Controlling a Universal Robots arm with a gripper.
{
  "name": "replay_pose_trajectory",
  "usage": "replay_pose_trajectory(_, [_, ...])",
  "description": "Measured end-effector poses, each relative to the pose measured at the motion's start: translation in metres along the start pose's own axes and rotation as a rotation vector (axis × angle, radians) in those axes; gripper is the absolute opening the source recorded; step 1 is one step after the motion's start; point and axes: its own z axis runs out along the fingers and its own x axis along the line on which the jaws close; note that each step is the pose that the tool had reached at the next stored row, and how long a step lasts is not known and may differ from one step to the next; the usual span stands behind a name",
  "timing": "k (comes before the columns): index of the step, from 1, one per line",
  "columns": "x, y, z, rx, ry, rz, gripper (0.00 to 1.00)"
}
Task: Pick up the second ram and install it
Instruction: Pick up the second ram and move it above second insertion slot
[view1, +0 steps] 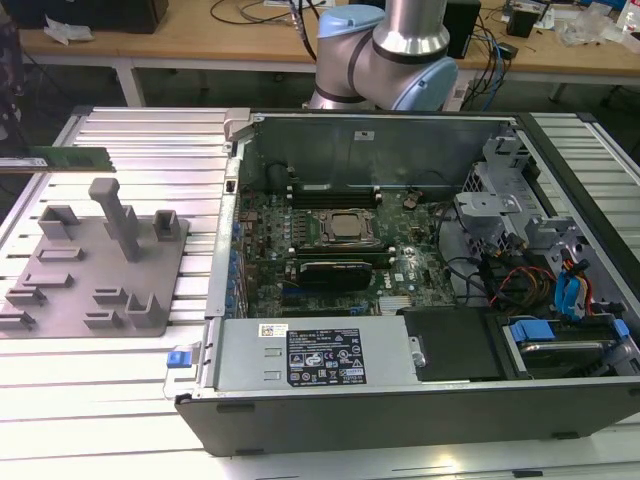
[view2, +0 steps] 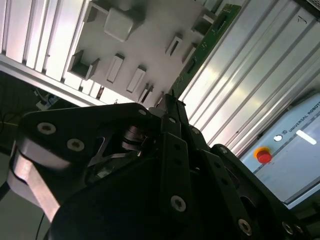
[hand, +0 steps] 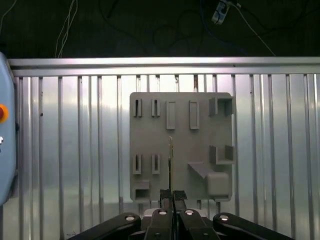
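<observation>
- The exterior view takes in the open computer case (view1: 400, 400) on the slatted metal table (view1: 100, 400). The arm (view1: 400, 40) rises just behind the case's far wall.
- The grey holder tray (view1: 60, 290) lies flat on the slats, towards the exterior view's left of the case. The first wrist view looks straight down on it (hand: 150, 140).
- In both wrist views the black gripper (hand: 172, 195) (view2: 170, 102) points down towards the tray, fingers pinched tight near the middle of the second ram (view2: 207, 42).
- The green stick juts out on both sides of the fingertips and looks lifted off the tray. In the first wrist view it appears edge-on as a thin line (hand: 170, 155).
- In the exterior view it hangs about level above the tray's far edge (view1: 68, 158), long axis running left to right.
</observation>
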Motion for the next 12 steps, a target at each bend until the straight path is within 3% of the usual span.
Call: replay_pose_trajectory(12, [-0.0006,-0.0319,-0.0014,-0.0001,0.0001,0.0,0.09])
